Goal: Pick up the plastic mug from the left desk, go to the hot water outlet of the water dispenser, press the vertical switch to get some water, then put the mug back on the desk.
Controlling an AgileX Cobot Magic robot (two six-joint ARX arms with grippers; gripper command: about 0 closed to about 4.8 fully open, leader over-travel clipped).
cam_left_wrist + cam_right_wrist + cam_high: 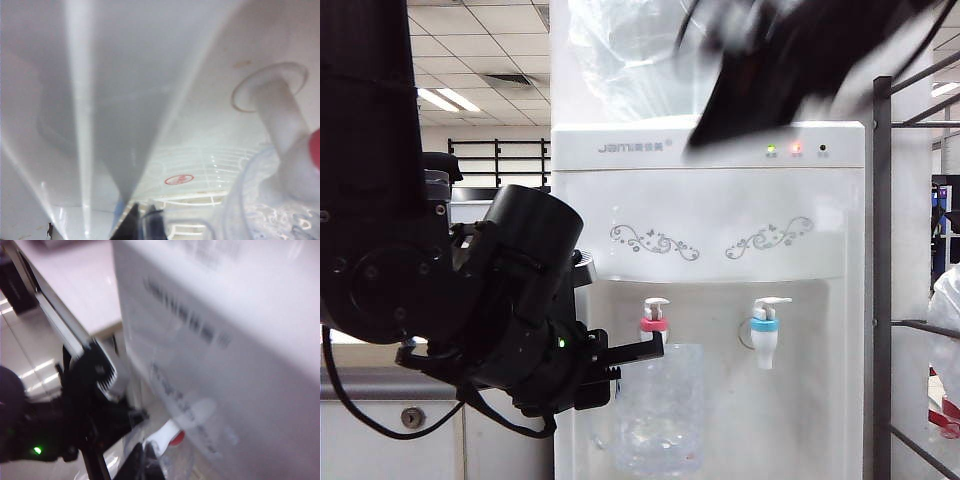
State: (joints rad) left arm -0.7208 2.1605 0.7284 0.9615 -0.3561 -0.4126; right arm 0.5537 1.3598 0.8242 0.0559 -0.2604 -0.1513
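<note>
The clear plastic mug (660, 415) hangs in the white water dispenser's (720, 210) recess, right under the hot water outlet (653, 323) with its red-pink collar. The white vertical switch (657, 303) stands on top of that tap. My left gripper (625, 358) is shut on the mug's left side by the rim. In the left wrist view its dark fingers (134, 226) clamp the mug (265, 210) below the tap (285, 125). My right arm is a dark blur above the dispenser's front; its gripper (147, 465) is shut and empty, above the red collar (176, 438).
The blue-collared tap (764, 330) sits to the right of the red one. The left desk (380, 385), with drawer front and keyhole (412, 417), lies behind my left arm. A grey metal rack (883, 280) stands at the dispenser's right. A big clear bottle (630, 60) tops it.
</note>
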